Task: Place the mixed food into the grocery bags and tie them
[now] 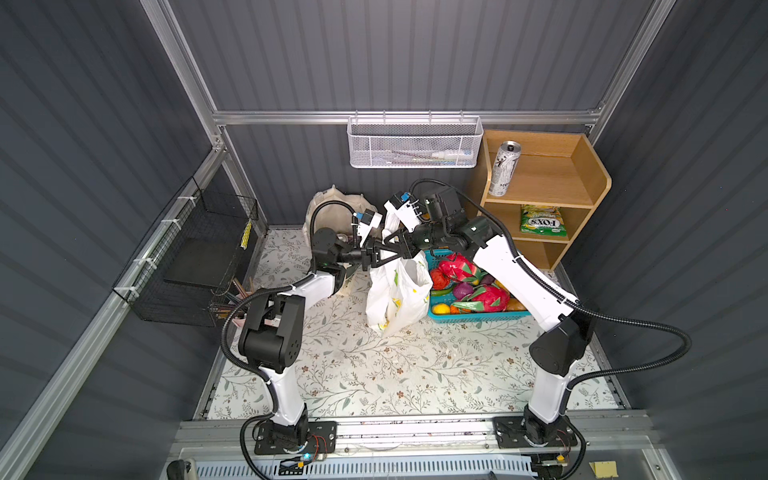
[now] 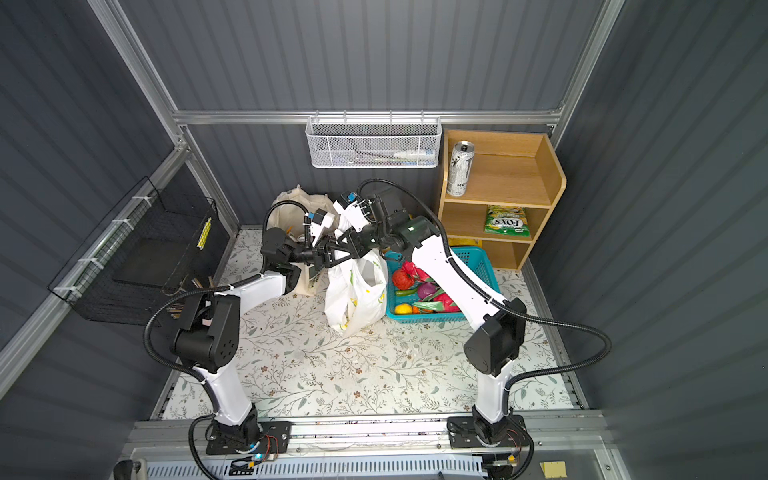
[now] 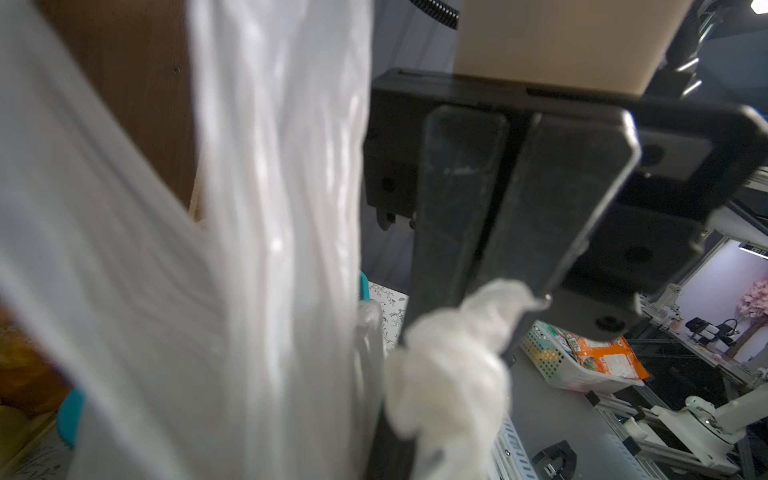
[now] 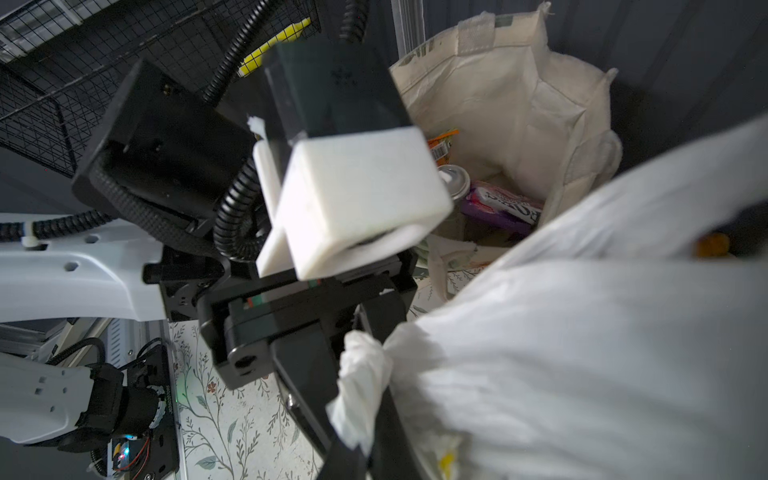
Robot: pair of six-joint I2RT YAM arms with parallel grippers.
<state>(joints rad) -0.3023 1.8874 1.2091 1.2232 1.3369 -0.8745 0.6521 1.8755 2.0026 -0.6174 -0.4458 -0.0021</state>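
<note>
The white plastic grocery bag (image 1: 399, 291) (image 2: 355, 291), printed with lemons, stands mid-table. Both grippers meet just above its mouth. My right gripper (image 1: 385, 245) (image 3: 490, 299) is shut on a twisted handle (image 3: 449, 365) of the bag. My left gripper (image 1: 374, 257) (image 4: 359, 436) closes on the same twist (image 4: 361, 374), fingers either side. Behind stands the open cream canvas tote (image 1: 332, 203) (image 4: 519, 104), holding a purple pouch (image 4: 503, 208), a can top (image 4: 453, 183) and an orange packet (image 4: 442, 143). A tall silver can (image 1: 503, 168) and a green FOX'S pouch (image 1: 542, 222) sit on the shelf.
A wooden shelf unit (image 1: 582, 174) stands at the back right. A blue basket (image 1: 478, 316) of toy fruit lies beside the plastic bag, under my right arm. A black wire basket (image 1: 199, 257) hangs on the left wall, a white mesh basket (image 1: 415, 145) on the back rail.
</note>
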